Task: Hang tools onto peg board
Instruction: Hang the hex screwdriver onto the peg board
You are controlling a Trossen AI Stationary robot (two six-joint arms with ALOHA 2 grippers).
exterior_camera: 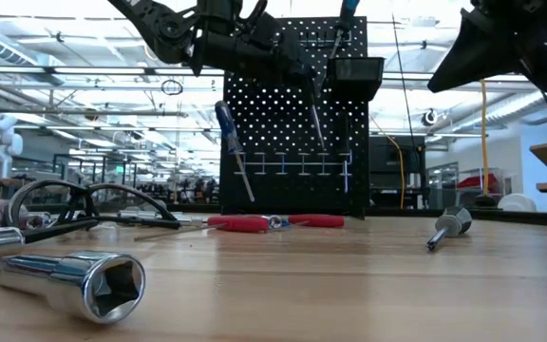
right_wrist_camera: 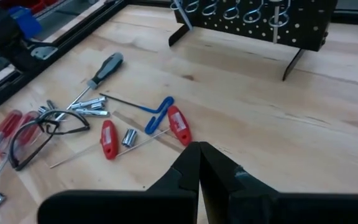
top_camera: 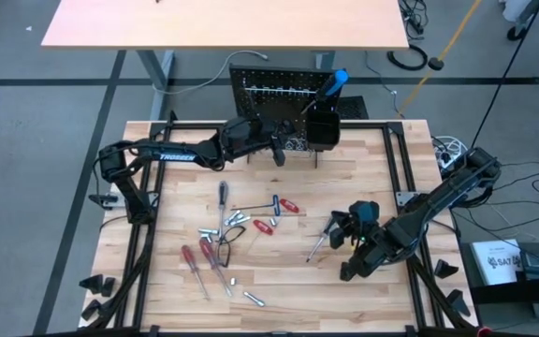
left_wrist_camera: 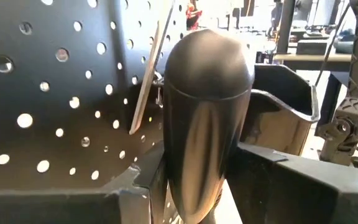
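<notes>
Black-handled screwdriver (left_wrist_camera: 207, 124) held between left gripper (top_camera: 277, 148) jaws, beside peg board (top_camera: 269, 94).

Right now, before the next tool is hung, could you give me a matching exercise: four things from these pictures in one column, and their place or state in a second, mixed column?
Column one:
1. left gripper
2. right gripper
3. blue-handled tool
4. safety glasses

Column two:
A. lying flat on the table among loose tools
B. hanging beside the black bin on the peg board
C. shut and empty, above the right part of the table
D. at the peg board, closed on a dark tool handle

Pairs: 1-D, 2-C, 3-B, 4-A
</notes>
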